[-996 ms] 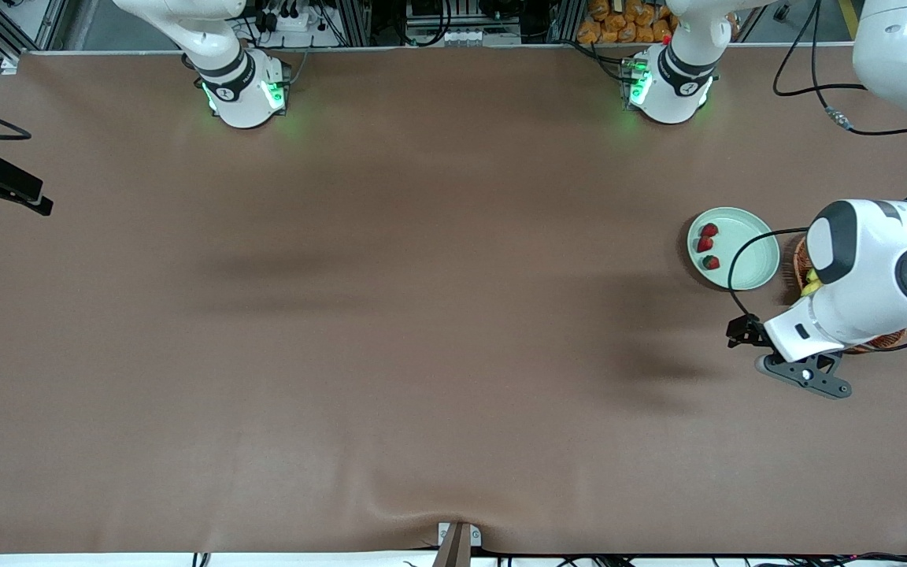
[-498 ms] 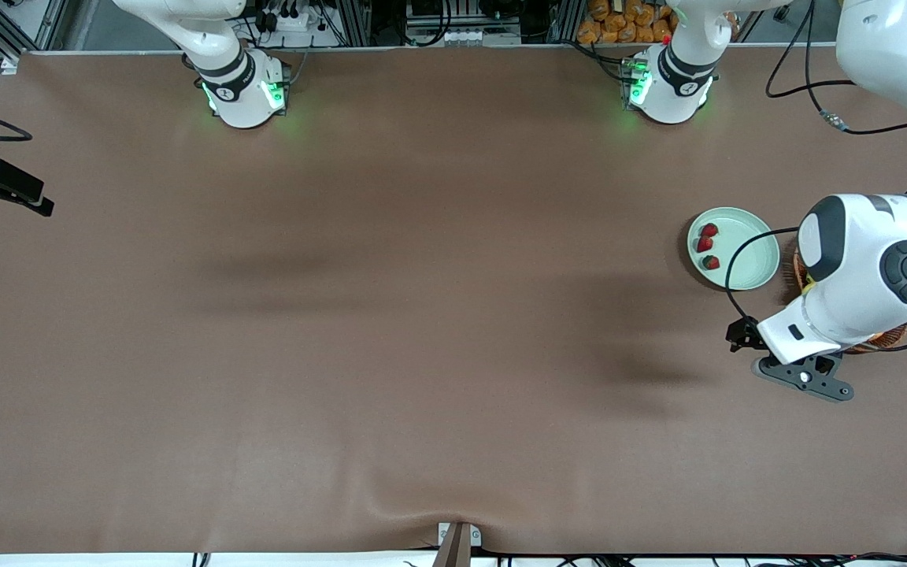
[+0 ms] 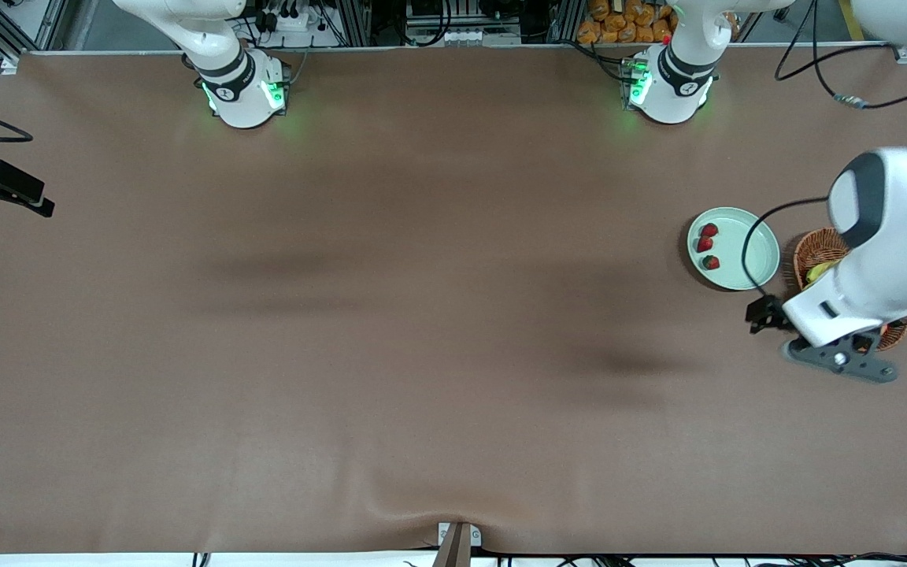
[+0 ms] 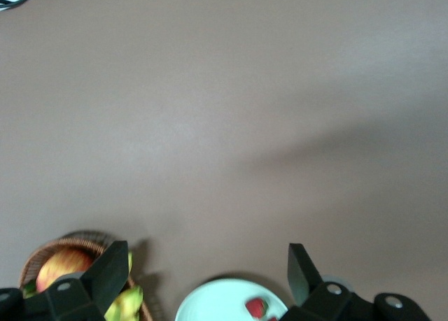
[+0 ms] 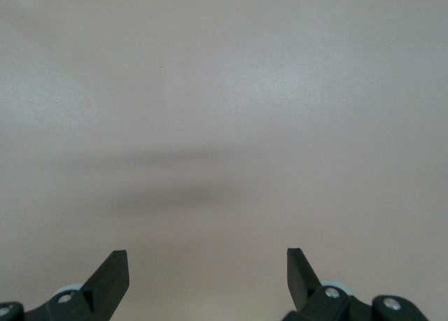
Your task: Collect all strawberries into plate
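Observation:
Three strawberries (image 3: 708, 230) (image 3: 705, 244) (image 3: 710, 262) lie in a row on the pale mint-green plate (image 3: 725, 253), close to its rim toward the right arm's end. The plate stands near the left arm's end of the table. My left gripper (image 3: 839, 360) hangs over the table by the basket's edge, open and empty. Its wrist view shows the gripper (image 4: 208, 254) with the plate (image 4: 217, 308) and one strawberry (image 4: 256, 307) between its fingers. My right gripper (image 5: 208, 261) shows at the left edge of the front view, open over bare brown table; that arm waits.
A brown wicker basket (image 3: 814, 246) stands right beside the plate, toward the left arm's end, holding yellow-green fruit (image 3: 818, 272) and a red-yellow apple (image 4: 61, 265). The left arm's cable (image 3: 746, 248) loops over the plate. A brown mat covers the table.
The left arm has swung its gripper toward its own end of the table, uncovering more of the basket. Plate, strawberries and right arm have not moved.

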### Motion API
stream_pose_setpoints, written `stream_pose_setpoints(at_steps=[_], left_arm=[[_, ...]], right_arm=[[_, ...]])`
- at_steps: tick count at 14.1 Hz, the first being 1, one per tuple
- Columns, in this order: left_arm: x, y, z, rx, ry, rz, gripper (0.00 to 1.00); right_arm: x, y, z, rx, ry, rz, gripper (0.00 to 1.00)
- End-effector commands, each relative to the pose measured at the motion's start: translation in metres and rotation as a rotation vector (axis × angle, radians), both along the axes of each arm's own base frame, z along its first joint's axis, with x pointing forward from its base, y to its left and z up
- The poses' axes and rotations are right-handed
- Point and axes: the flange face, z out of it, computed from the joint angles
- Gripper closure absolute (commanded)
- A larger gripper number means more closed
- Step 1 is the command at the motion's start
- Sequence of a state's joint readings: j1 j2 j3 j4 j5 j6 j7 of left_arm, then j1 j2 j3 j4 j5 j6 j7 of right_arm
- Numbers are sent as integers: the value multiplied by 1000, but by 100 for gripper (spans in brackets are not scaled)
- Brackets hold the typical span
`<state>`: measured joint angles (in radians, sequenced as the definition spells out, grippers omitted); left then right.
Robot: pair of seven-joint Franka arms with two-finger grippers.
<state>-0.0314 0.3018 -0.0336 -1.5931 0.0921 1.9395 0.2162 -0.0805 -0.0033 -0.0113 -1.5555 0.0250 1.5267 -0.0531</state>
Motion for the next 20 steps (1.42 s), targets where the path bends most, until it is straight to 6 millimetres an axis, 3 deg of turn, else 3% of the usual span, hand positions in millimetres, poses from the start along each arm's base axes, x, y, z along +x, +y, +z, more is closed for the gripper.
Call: stream_pose_setpoints(at_steps=[1,9,11,13,16,20], left_arm=[[-23,-7,63,-18,17,50,0],[-120,-12,172,-5,100,90,0],[-149,-12,184,-16,108,101,0],[-145,-10,178,-33,77,103,0],[-111,-20,159,-33,27,85,0],[-95,-15,157,-32,21,89,0]], right_arm=[[2,2,3,0,-5,-10,0],[1,2,2,1,2,-10,0],[1,2,2,1,4,-10,0],[1,2,1,1,5,-10,0],[0,2,1,2,10,-10,0],[0,2,1,2,12,-10,0]])
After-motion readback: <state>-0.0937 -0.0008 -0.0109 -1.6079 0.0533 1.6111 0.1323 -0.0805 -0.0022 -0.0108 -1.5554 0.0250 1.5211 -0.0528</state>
